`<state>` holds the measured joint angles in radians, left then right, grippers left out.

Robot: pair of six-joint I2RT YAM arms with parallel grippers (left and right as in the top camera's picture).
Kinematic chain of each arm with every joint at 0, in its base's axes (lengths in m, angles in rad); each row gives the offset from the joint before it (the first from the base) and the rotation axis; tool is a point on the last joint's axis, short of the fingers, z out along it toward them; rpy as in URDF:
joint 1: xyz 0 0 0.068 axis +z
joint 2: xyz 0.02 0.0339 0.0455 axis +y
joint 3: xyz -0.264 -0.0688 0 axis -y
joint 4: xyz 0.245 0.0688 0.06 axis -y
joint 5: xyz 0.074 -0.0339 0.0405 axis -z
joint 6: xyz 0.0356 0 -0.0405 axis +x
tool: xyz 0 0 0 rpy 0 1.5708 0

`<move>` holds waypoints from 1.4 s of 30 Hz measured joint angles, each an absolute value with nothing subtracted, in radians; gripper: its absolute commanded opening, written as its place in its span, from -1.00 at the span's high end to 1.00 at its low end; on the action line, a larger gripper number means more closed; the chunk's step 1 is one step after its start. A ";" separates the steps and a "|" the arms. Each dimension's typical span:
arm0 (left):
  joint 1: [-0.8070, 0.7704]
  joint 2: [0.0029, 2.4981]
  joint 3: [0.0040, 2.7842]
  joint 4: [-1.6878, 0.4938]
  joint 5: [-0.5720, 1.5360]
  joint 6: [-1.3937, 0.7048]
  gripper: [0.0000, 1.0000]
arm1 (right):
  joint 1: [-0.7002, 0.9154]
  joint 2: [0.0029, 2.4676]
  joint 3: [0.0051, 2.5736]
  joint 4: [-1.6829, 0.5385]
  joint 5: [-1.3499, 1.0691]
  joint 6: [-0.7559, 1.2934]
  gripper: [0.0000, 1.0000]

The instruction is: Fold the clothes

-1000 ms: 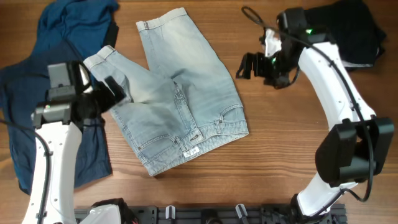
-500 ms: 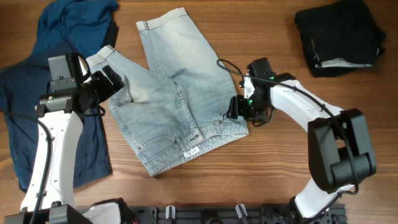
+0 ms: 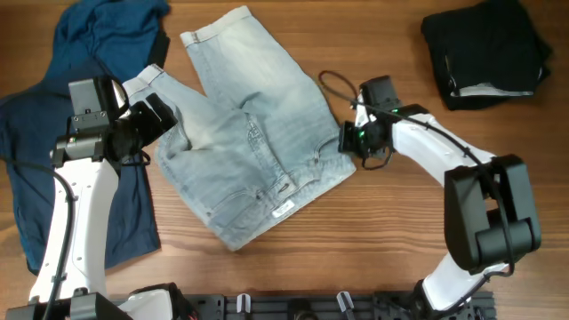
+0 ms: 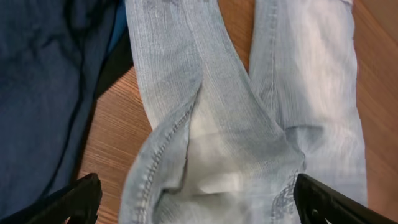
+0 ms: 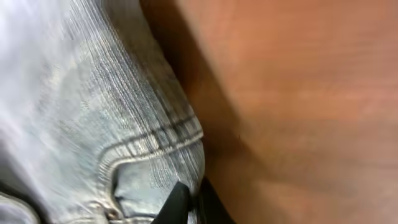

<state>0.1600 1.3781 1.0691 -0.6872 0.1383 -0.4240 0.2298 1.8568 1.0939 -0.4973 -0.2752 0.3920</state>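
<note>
The wooden bench (image 3: 391,240) carries pale denim shorts (image 3: 253,142) spread flat at its centre. A dark blue garment (image 3: 93,36) lies crumpled from nine to eleven o'clock, and a folded black garment (image 3: 489,44) at one o'clock.

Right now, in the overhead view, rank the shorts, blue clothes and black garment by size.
1. shorts and blue clothes: too close to rank, and the blue runs off frame.
2. black garment: clearly smallest.
</note>
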 measured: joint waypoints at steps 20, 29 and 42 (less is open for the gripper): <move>0.011 1.560 1.070 -0.548 0.139 -0.403 -1.00 | -0.080 2.091 1.278 0.055 -0.239 0.258 -0.39; 0.011 1.560 1.070 -0.514 0.115 -0.319 -1.00 | -0.066 2.087 1.497 -0.564 -0.421 0.270 -0.96; 0.011 1.560 1.071 -0.520 0.108 -0.308 -1.00 | 0.002 2.087 1.409 -0.559 -0.368 0.442 0.08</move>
